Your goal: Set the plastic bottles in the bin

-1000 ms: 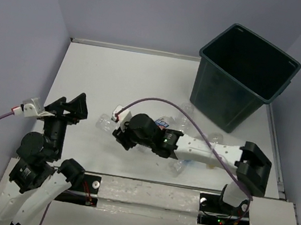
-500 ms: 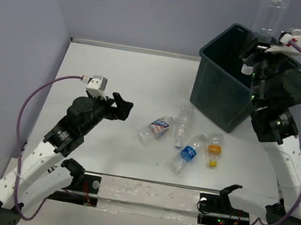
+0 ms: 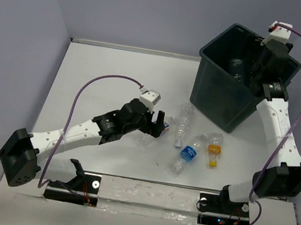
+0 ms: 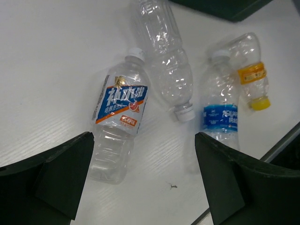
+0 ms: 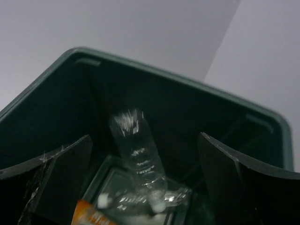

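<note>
Left fingers [image 4: 56,178] are spread wide with nothing in them, hanging low over the worktop [image 4: 47,56]. The white-capped bottle with the blue-and-orange label [image 4: 119,124] lies below the gap. This looks like a line-up to straddle it, though it sits slanted and closer to the left-hand finger than to centre.

Four bottles are out on the worktop, all on their sides near the foot of the bin:
- the labelled one under the fingers
- an unlabelled clear bottle [image 4: 168,70] just beside it
- a blue-banded bottle [image 4: 220,112]
- an orange-banded bottle with a yellow cap [image 4: 251,77], against or just beside the blue-banded one, can't tell which

Right fingers [image 5: 56,178] are also wide apart and empty, held above the mouth of the bin [image 5: 262,117] and aimed nearly level across it, so anything let go lands inside the rim. Between them in the wrist view is a clear bottle [image 5: 138,150], roughly upright and motion-blurred, touching neither finger. It reads as dropping free into the bin. The floor of the bin holds more clear plastic and an orange label [image 5: 89,216] — count unclear.

Judgement: roughly mid-task, with the right side finishing a drop and the left about to pick. The next move needs the left fingers centred over the labelled bottle's body before they close. The thin, round plastic could roll or squirt out sideways and knock the clear bottle beside it.
</note>
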Robot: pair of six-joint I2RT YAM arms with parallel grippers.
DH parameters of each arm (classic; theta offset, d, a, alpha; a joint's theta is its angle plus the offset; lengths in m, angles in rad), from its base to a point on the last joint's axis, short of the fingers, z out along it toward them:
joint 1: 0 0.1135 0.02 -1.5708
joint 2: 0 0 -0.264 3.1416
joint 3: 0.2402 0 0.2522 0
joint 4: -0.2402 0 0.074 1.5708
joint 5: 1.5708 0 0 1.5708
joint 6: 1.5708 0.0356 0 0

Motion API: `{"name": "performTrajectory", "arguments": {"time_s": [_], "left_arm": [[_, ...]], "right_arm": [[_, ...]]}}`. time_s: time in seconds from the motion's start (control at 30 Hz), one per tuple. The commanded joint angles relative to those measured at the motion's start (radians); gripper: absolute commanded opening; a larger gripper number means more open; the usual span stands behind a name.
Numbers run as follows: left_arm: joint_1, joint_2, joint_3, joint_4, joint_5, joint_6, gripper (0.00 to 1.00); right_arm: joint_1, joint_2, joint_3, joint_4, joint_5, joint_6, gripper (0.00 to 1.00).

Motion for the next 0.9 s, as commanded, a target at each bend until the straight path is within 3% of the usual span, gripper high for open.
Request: {"name": "performTrajectory", "arguments": {"time_s": [0.0,0.27,0.6,0.87], "left_arm": [[-0.09,0.103,0.072,-0.013,-0.171,0.126,0.99],[-0.111,0.326,0.196,-0.13,-0.258,0.201,0.99],[-0.118,0.492,0.204,-0.161,-0.31,0.156,0.99],[-0.114,0.464,0.154,-0.152,-0.329,0.108,0.71]], "right_arm": [[0.001,-0.232,-0.051,-0.011,-0.166,0.139,0.99],[0.012,-0.546,-0.437,0.073,-0.642,0.431,0.92],[0.138,-0.66,-0.66,0.056,-0.792,0.502,0.91],[0.234,-0.662,-0.808,0.114,-0.789,0.546,0.92]]}}
